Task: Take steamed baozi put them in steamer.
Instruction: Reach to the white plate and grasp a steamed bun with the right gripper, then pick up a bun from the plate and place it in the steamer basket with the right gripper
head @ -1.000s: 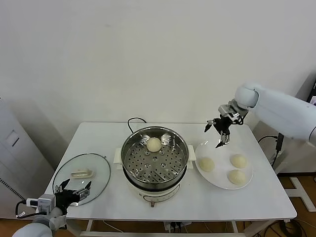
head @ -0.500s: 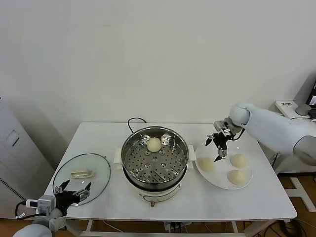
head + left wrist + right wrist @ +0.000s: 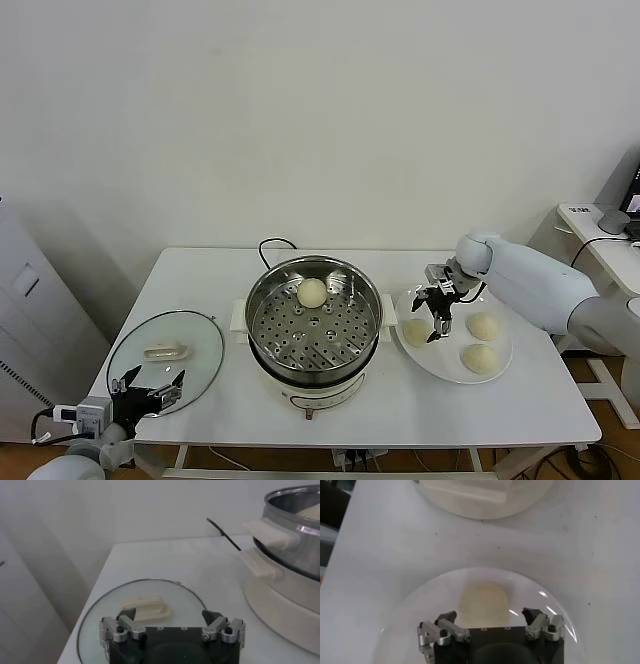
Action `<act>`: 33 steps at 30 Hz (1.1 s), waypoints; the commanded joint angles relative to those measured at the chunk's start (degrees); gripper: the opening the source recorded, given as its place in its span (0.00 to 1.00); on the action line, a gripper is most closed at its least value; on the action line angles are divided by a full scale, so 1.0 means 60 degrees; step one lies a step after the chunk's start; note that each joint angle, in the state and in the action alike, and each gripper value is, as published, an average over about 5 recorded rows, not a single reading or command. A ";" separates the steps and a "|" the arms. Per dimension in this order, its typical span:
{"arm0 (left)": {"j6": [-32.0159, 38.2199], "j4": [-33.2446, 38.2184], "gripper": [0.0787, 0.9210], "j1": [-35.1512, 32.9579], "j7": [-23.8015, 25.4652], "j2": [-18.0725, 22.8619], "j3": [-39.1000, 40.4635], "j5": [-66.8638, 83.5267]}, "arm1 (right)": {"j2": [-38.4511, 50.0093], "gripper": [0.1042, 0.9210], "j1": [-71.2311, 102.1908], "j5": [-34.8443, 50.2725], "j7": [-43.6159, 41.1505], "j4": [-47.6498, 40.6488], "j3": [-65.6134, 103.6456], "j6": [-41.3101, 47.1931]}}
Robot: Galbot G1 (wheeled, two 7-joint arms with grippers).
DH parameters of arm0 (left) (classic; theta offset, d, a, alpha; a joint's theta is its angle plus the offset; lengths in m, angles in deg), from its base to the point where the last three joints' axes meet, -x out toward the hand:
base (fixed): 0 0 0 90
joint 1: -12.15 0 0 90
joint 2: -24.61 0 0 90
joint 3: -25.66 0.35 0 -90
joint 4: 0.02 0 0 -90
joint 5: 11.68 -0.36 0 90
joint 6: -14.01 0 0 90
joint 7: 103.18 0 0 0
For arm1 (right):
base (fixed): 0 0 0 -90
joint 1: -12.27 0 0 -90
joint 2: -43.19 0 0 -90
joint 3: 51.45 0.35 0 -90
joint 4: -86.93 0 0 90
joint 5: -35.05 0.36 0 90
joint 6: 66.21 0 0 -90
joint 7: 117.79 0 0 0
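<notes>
At the table's front left corner your left gripper waits with jaws spread, over the near rim of the glass lid. At the table's middle, the steamer holds one baozi at the back of its tray. On the right, the plate carries three baozi. Your right gripper hangs fingers-down around the leftmost bun, jaws parted on either side of it, not clamped.
</notes>
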 commanded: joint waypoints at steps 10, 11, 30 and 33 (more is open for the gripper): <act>0.0000 -0.0007 0.88 -0.0022 -0.0012 0.0001 -0.0026 -0.0006 | -0.0109 0.46 0.0268 -0.0324 -0.0080 -0.0197 0.0398 -0.0063; -0.0003 -0.0008 0.88 -0.0026 -0.0016 0.0005 -0.0026 -0.0007 | -0.0069 0.44 0.0197 -0.0286 -0.0106 -0.0132 0.0340 -0.0052; -0.0079 0.0040 0.88 0.0030 -0.0063 0.0107 0.0052 -0.0063 | 0.1924 0.36 -0.6522 0.4256 -0.0115 0.4606 -0.4856 0.1407; -0.0086 0.0046 0.88 0.0049 -0.0073 0.0102 0.0072 -0.0069 | 0.1818 0.36 -0.7535 0.5192 -0.0012 0.5143 -0.5524 0.1756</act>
